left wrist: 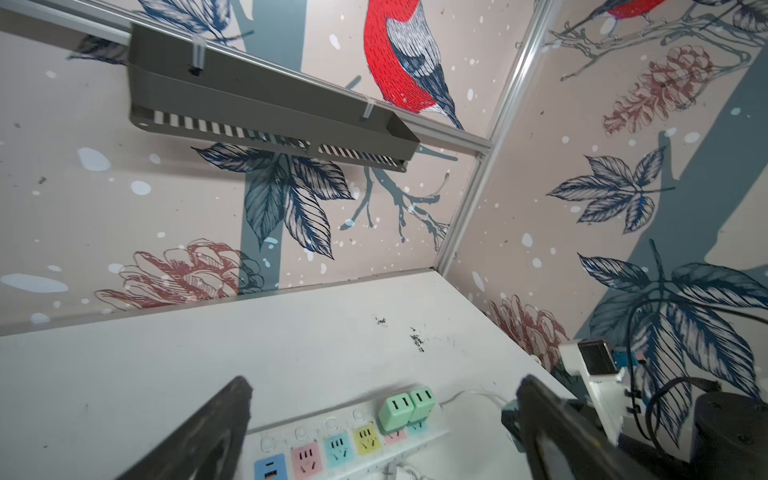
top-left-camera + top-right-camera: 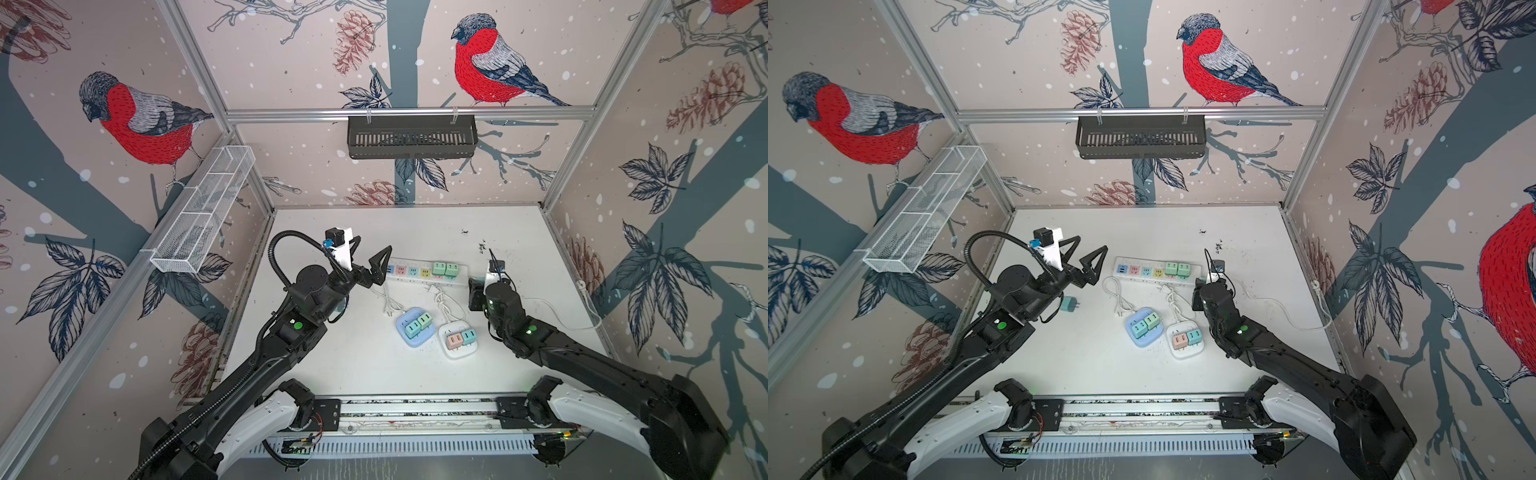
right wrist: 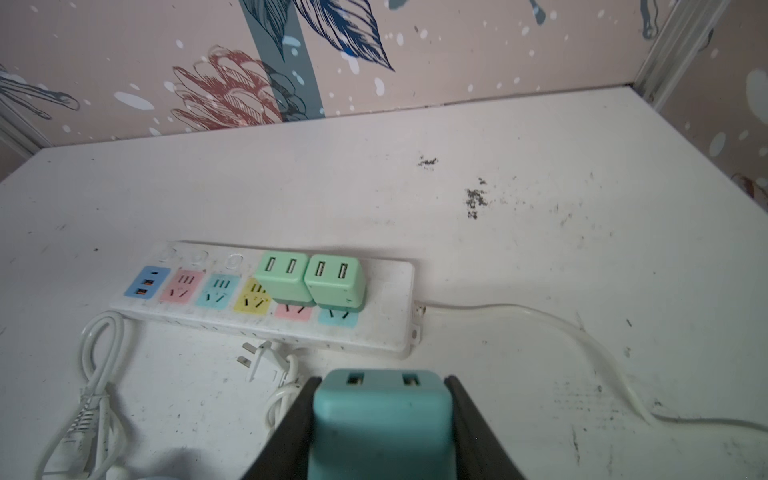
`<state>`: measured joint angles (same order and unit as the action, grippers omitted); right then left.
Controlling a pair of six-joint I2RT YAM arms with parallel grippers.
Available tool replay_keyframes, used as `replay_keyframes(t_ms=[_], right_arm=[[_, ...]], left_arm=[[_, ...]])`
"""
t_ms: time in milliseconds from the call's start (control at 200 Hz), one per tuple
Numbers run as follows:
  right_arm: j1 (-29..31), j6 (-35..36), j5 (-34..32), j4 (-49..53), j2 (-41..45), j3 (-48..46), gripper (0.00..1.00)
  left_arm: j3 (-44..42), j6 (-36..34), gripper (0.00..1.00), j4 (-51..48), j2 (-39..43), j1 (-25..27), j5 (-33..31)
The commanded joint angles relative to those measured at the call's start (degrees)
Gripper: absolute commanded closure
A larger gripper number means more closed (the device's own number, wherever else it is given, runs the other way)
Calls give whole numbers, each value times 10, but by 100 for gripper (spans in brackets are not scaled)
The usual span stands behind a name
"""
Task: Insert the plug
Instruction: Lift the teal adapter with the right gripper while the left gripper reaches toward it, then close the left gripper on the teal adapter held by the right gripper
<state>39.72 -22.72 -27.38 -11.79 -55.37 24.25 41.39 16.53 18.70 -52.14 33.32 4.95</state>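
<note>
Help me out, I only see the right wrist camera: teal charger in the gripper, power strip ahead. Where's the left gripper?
Observer: The left gripper hangs open and empty near the blue-panel end of the power strip.
Operator: Any chargers I can't see?
Observer: A spare charger lies on the table by the left arm.
Operator: Other sockets?
Observer: A blue socket block and a white socket block each hold two chargers.

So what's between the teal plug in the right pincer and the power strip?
A loose white cord plug lies between the teal plug and power strip, shown in the right wrist view.
</note>
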Motion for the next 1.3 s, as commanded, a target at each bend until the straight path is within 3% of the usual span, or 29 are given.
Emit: replay_keyframes(t_ms=[0,105,295,345,580,861,1296], right_arm=[[18,57,-26,-96,37,-31,99],[26,96,1,-166,70,-73,100],[31,245,206,-248,141,-145,100],[36,280,232,-266,167,-169,100],[70,344,192,-301,237,-219,100],[118,379,125,-328,221,-226,100],[181,430,53,-359,217,-234,99]], left_arm=[[16,-25,1,-8,-19,-1,102],[29,-35,2,-17,-44,2,153],[73,-76,7,-70,-95,38,166],[87,-94,7,-88,-111,57,159],[148,-126,12,-143,-194,98,213],[225,-156,23,-225,-286,133,240],[284,-219,33,-309,-356,188,266]])
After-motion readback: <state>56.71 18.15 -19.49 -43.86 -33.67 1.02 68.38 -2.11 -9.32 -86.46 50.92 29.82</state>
